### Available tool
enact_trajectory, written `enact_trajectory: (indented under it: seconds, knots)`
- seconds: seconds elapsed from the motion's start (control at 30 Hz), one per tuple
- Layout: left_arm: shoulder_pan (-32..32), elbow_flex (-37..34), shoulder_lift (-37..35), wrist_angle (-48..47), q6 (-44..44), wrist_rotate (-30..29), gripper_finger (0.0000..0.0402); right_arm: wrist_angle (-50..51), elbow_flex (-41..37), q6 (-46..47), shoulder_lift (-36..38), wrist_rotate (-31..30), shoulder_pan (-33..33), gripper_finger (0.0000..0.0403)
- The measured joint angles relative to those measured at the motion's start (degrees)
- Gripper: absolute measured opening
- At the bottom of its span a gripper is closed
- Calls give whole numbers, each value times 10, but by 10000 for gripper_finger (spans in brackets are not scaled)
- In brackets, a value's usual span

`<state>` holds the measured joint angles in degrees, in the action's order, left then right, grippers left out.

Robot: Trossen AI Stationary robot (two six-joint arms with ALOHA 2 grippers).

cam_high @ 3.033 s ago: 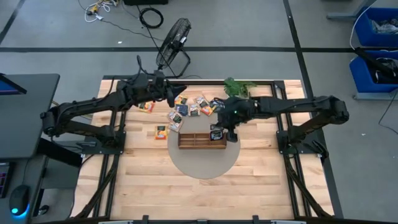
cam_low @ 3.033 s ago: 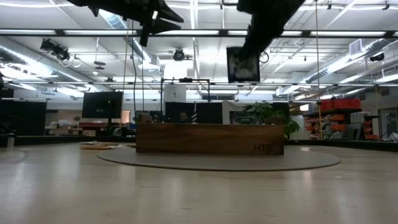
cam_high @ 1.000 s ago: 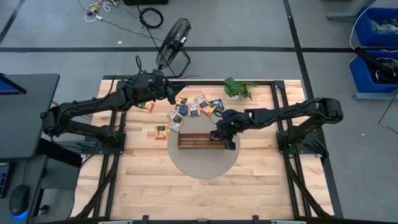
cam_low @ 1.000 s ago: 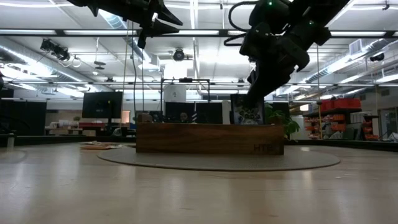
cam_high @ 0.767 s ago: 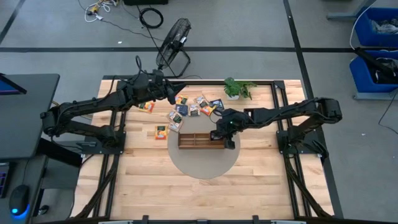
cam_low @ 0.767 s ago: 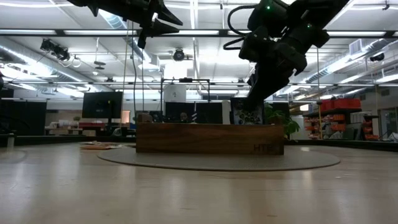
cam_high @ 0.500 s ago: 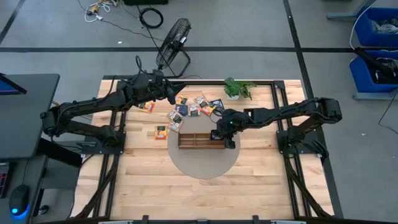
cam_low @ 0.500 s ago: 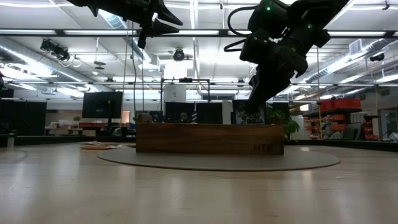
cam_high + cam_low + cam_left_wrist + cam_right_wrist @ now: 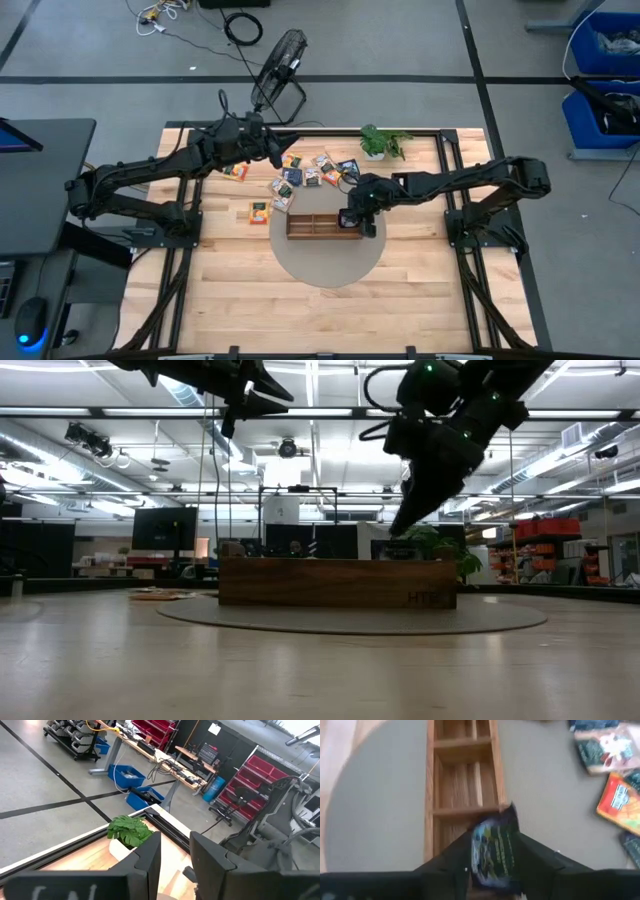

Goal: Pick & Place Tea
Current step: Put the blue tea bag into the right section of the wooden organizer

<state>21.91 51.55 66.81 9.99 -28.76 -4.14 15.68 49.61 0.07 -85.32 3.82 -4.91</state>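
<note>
Several small square tea packets [image 9: 315, 170] lie flat in a loose pile on the table beyond the long wooden three-compartment tray [image 9: 322, 225]. One orange packet [image 9: 260, 212] lies left of the tray. My right gripper [image 9: 350, 215] is open just above the tray's right end [image 9: 400, 528]. A dark packet [image 9: 494, 850] sits between its spread fingers, down in the end compartment. Only the packet's top [image 9: 400, 548] shows over the tray wall. My left gripper [image 9: 278, 152] is open and empty, high above the pile's left side.
The tray stands on a round grey mat [image 9: 325, 262]. A small potted plant [image 9: 383, 142] stands at the table's far edge, right of the pile. A black fan [image 9: 278, 65] stands on the floor beyond the table. Bare wood lies toward the near edge.
The dark packet stood tall above the tray wall under my right gripper. It has now sunk into the tray's right end compartment, and only its top shows. My right gripper has stayed over that compartment, tipped slightly.
</note>
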Motion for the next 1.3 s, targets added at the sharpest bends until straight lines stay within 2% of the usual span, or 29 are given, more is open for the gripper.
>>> enact_trajectory:
  seconds: [0.13, 0.3, 0.37, 0.57, 0.67, 0.8, 0.9, 1.03, 1.17, 1.3]
  knots:
    - [0, 0, 0, -31, 3, 0, 106, 35, 36, 12, 4, -14, -1, 174]
    - [17, 0, 5, -123, -66, -4, 118, 75, 95, 10, 12, -33, -4, 180]
    - [28, 0, 12, -157, -87, -5, 135, 82, 118, 7, 16, -34, -7, 180]
    - [46, 3, 53, -159, -96, 25, 216, 101, 195, 9, 23, -34, -22, 181]
    - [50, 31, 93, -206, -95, 36, 252, 120, 240, 10, 23, -34, -24, 181]
    - [46, 122, 170, -335, -49, 40, 273, 131, 286, 10, 23, -33, -23, 181]
    - [46, 199, 241, -443, 3, 40, 275, 139, 311, 12, 24, -34, -23, 181]
    - [49, 273, 332, -538, 63, 27, 275, 146, 318, 33, 24, -31, -23, 181]
    - [49, 307, 402, -584, 121, 23, 275, 155, 319, 50, 25, -28, -22, 181]
    - [49, 310, 450, -594, 172, 18, 275, 158, 319, 65, 25, -28, -22, 181]
